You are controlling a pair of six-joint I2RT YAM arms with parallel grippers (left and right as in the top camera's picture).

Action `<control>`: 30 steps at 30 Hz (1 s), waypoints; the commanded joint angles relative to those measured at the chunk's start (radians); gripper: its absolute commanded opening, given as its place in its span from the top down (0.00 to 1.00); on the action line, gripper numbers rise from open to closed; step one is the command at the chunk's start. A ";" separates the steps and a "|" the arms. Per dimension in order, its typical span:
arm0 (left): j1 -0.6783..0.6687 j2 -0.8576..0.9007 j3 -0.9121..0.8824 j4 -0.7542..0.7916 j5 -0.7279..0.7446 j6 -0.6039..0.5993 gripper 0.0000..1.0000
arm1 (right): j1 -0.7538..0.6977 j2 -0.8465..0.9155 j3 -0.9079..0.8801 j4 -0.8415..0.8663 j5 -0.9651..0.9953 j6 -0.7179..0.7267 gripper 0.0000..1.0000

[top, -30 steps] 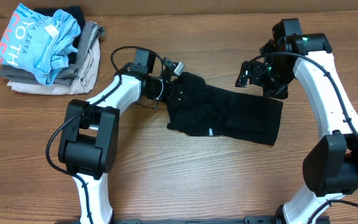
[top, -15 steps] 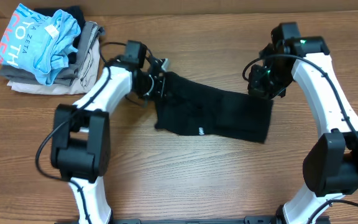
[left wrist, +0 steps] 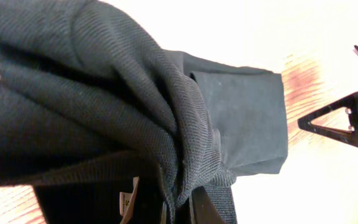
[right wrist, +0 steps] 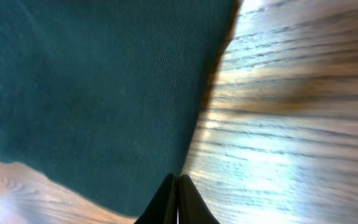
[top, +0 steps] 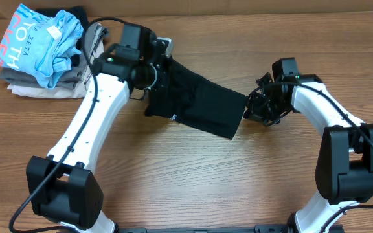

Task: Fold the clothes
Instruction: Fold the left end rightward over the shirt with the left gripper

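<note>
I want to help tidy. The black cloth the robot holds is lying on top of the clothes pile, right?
Not quite. The black cloth the robot holds lies on the table, apart from the clothes pile. The overhead view shows it.

Garment (top: 199, 103) matt ribbed knit; table (top: 173, 181) sheeny wood.

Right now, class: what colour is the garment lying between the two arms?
The garment is plain black, seen best in the overhead view.
</note>
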 commanded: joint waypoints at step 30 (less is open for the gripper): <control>-0.443 0.254 0.017 0.285 -0.294 -0.006 0.40 | -0.423 -0.194 0.238 -0.216 -0.225 -0.092 0.96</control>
